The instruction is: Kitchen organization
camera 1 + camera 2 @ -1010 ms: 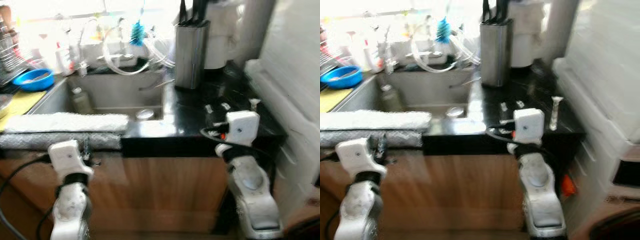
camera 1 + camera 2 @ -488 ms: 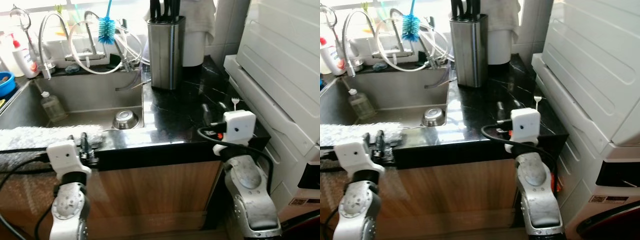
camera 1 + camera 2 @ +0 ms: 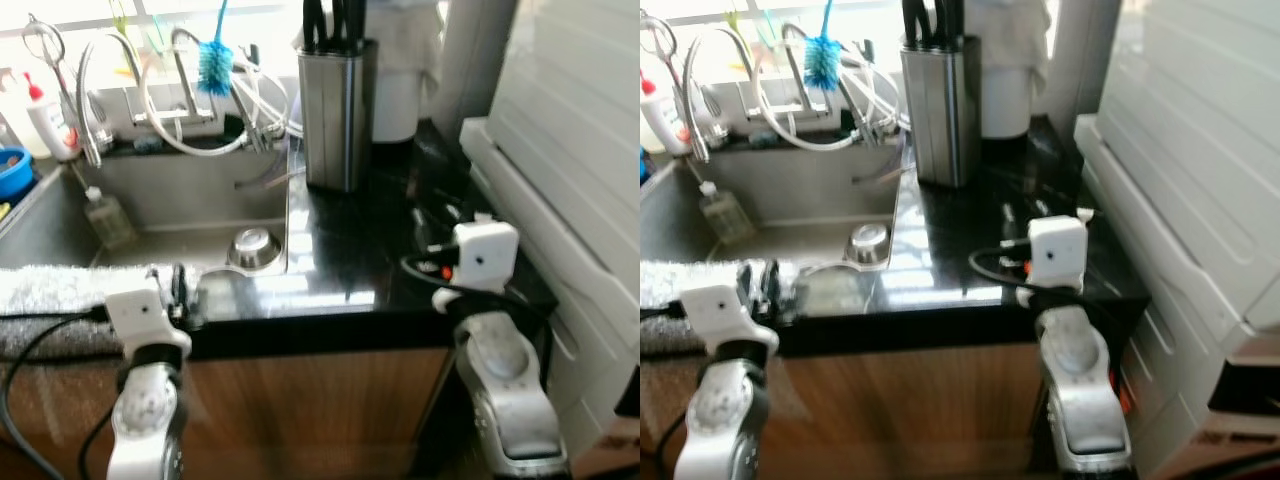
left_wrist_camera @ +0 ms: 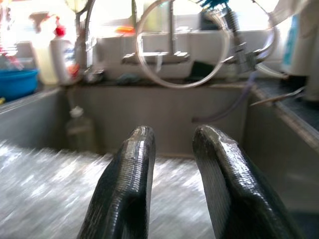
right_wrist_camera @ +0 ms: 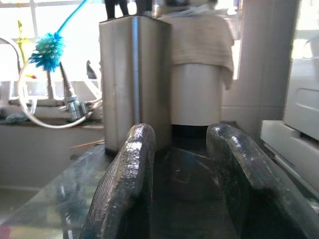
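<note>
- The right pincer (image 5: 177, 199), fingers parted and empty, hovers over the black surface (image 3: 350, 250); the upright knife block (image 5: 133, 79) stands straight ahead.
- The left pincer (image 4: 172, 189), parted and empty, faces the sink (image 3: 180, 215).

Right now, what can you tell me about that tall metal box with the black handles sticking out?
The knife block is a tall, upright box of brushed, shiny metal with black knife handles rising from its top. It stands on the black countertop just right of the sink, with a white canister draped in a cloth close behind it. Nothing grips it.
</note>
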